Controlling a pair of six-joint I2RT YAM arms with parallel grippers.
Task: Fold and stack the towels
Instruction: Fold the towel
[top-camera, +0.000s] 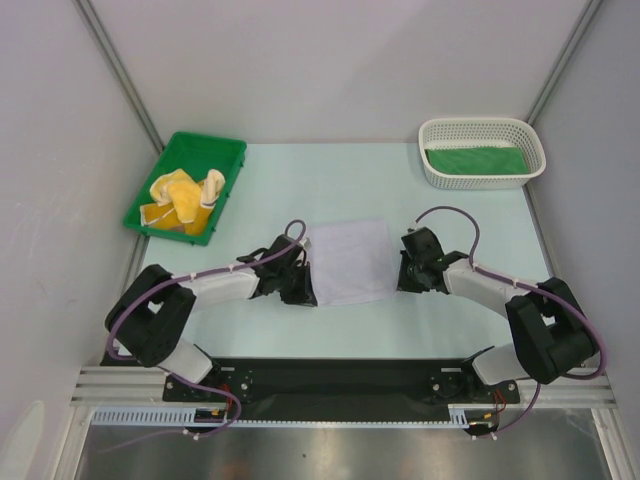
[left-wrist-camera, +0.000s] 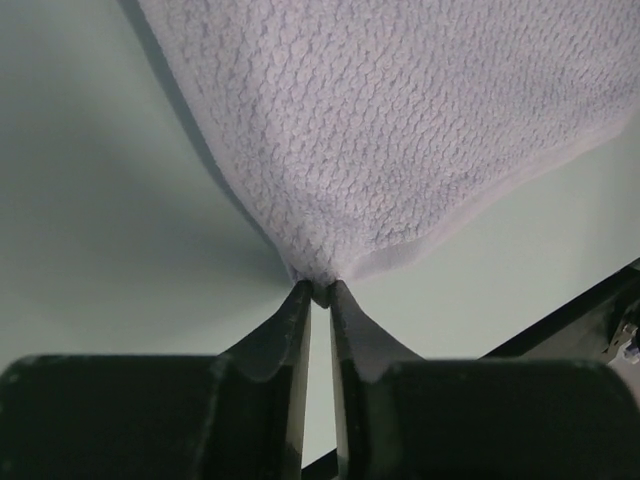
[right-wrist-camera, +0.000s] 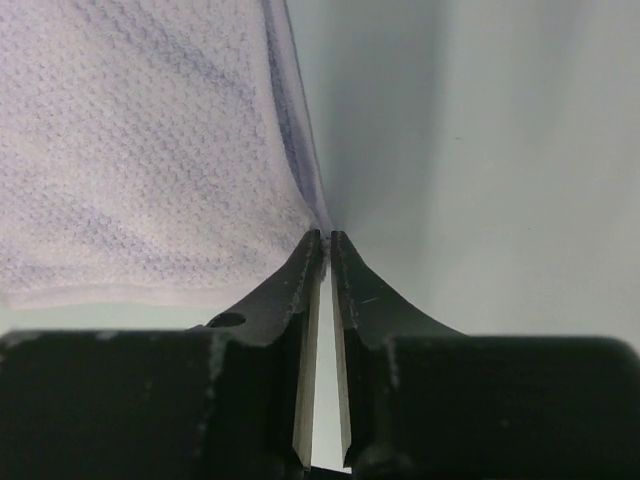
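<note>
**Two-arm pinch on a towel at mid-table.** The lavender towel (top-camera: 347, 262) is shown spread at the centre of the table (top-camera: 300, 180), between the two arms. Its near-left corner is pinched by the left gripper (left-wrist-camera: 320, 290), whose jaws are pressed together on the tip of the cloth. Its near-right corner is nipped in the same way by the right gripper (right-wrist-camera: 326, 238). In both wrist views the cloth is drawn into a small peak at the fingertips with shadow beneath it, so the corners are judged to be slightly raised.

The step in hand is judged to be a straightening of the towel, with the corners about to be let go. It is best done if both corners are kept low and drawn gently apart, so that the near hem is kept taut and straight (a slack hem would be expected to bow in the middle and leave a crooked edge). The corners should be laid flat on the table before the pinch is released. Only a small bite of cloth is held, so a sudden pull could slip it.

Bare table is available beyond the towel's far edge. The green bin (top-camera: 232, 150) of crumpled yellow towels (top-camera: 185, 197) at far left and the white basket (top-camera: 530, 140) holding a folded green towel (top-camera: 475, 160) at far right are well apart from the spread towel. Little room is left on the near side, where the dark mounting rail (top-camera: 320, 385) lies close.
</note>
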